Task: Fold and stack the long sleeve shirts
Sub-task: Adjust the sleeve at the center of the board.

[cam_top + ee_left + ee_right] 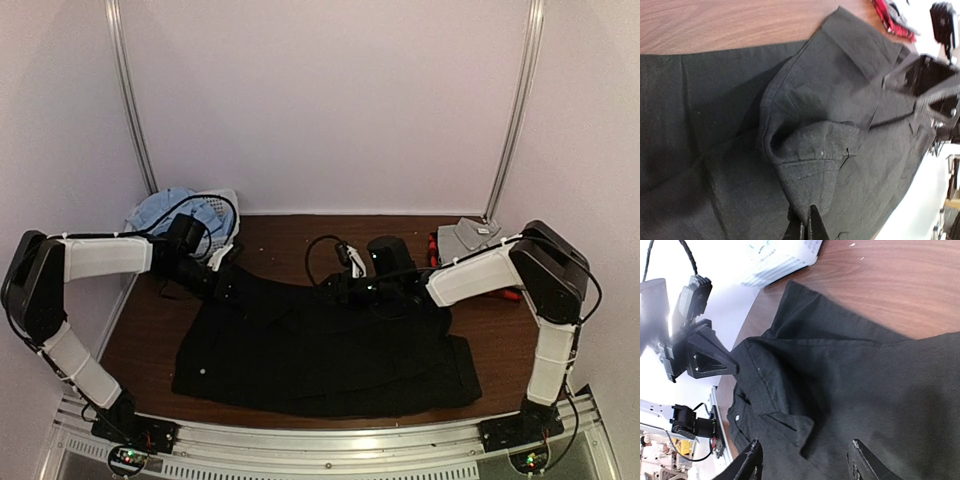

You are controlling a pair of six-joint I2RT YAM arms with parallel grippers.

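Note:
The black shirt (320,350) lies spread on the brown table. My left gripper (226,286) is at its far left corner, shut on a pinched fold of black cloth (807,190); the closed tips show in the left wrist view (808,226). My right gripper (352,290) is open just above the shirt's far middle. In the right wrist view its fingers (753,462) stand apart over folded black cloth, holding nothing. A grey shirt (472,236) lies on the red-and-black plaid shirt (508,294) at the back right. The light blue shirt (165,208) is at the back left.
A white mesh basket (222,210) holds the light blue shirt at the back left corner; it also shows in the right wrist view (785,257). White walls close in the table on three sides. Bare wood (290,235) shows behind the black shirt.

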